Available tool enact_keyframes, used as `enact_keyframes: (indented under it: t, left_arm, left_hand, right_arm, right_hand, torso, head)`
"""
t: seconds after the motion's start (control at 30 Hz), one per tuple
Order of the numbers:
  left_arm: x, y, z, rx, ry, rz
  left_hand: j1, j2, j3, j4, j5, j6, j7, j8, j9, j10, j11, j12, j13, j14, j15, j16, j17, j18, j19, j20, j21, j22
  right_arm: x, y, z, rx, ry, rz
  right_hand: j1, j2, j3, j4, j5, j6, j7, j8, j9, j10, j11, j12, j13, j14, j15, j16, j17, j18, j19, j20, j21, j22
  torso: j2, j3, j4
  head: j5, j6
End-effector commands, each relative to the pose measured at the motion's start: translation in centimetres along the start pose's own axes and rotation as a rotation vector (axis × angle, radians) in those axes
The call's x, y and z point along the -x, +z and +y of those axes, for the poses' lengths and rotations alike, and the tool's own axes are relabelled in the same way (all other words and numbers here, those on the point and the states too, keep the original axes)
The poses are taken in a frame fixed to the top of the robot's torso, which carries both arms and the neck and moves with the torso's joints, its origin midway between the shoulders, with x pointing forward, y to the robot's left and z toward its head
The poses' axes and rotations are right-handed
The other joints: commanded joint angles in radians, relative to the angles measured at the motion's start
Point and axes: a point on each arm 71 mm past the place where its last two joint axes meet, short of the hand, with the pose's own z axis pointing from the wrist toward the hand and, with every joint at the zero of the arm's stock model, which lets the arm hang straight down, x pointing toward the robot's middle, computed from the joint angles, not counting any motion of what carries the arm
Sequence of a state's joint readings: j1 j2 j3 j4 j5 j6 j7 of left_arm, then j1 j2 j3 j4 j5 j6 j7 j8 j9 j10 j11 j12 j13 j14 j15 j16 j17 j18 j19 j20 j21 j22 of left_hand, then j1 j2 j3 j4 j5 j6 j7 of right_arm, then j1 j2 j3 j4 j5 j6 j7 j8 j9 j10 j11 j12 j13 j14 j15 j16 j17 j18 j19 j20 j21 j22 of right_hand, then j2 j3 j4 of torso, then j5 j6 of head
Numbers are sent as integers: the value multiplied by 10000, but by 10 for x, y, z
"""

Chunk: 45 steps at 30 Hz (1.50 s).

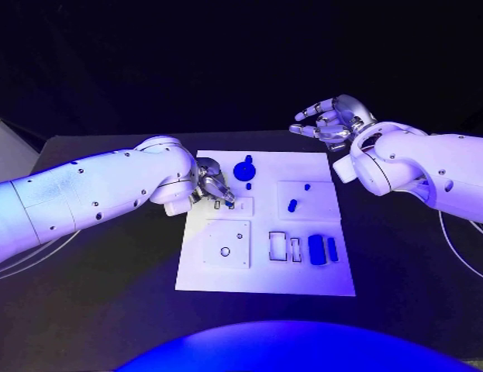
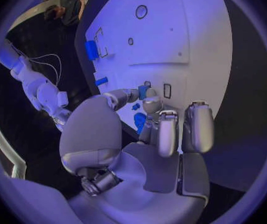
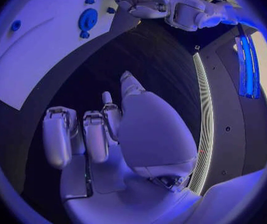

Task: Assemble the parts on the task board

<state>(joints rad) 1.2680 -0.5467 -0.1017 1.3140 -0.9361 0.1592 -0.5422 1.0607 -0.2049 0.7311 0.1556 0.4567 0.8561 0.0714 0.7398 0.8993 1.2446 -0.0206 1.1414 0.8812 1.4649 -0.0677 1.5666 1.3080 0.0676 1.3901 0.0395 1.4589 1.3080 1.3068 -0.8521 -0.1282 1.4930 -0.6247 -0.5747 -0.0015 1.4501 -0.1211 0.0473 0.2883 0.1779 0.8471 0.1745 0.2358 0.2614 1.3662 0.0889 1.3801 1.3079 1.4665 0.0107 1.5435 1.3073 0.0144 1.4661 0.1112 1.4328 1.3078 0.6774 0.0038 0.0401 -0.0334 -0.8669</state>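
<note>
Progress looked partial when we checked the head view. Our left hand (image 1: pixel 213 188) was down on the task board (image 1: pixel 266 263), left of the frame's centre, fingertips at a small slot. In the left wrist view a small blue part (image 2: pixel 143 91) sat between the thumb and a fingertip, so we judged it pinched, though the fisheye made the contact hard to confirm. Our right hand (image 1: pixel 332 120) hovered off the board in the upper right of the frame, fingers spread and curled, holding nothing.

On the board, a round blue part (image 1: pixel 245 168) stood near the top edge, a small blue peg (image 1: pixel 291 205) sat in the right-hand plate, and two blue blocks (image 1: pixel 322 249) rested at the lower right beside an open rectangular slot (image 1: pixel 277 245). The round hole (image 1: pixel 225 252) at lower left was unfilled. We judged several insertions were left, starting with the held piece.
</note>
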Motion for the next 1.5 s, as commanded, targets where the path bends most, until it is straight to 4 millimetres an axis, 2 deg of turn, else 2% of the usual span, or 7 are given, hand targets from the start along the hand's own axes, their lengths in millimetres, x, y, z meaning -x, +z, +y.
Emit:
enact_keyframes:
  t: [0.03,0.37,1.5]
  left_arm:
    - [-2,0,-1,-8,234,237]
    - [-3,1,-3,-10,379,394]
    - [-2,6,-6,94,565,548]
  left_hand:
    - [-2,122,1951,-2025,49,265,-176,-29,8,74,1,-6,5,1059,-75,42,2628,-71,51,-12,44,16]
    - [1,120,1949,-2032,51,268,-177,-35,9,66,-1,-21,-15,1059,-77,42,2628,-69,47,-14,42,10]
    - [12,124,1941,-2049,54,279,-178,-60,12,75,-3,-25,-9,1059,-81,42,2628,-71,53,-22,44,16]
  right_arm:
    - [-2,0,0,93,-78,166]
    - [-2,0,0,80,-78,179]
    - [-3,0,-1,64,-76,197]
  right_hand:
    - [-91,-2,32,6,57,-68,-1,41,-1,-54,9,-40,645,868,10,-32,2009,200,463,7,-63,1669]
    - [-91,-2,32,6,57,-68,-1,41,-1,-54,9,-40,645,868,10,-32,2009,200,463,7,-63,1669]
    - [-91,-2,32,6,57,-68,-1,41,-1,-54,9,-40,645,868,10,-32,2009,200,463,7,-63,1669]
  torso:
    - [-3,4,-5]
    - [4,-2,-2]
    - [1,11,-7]
  head:
    - [2,-19]
    - [-14,-58]
    - [-46,-58]
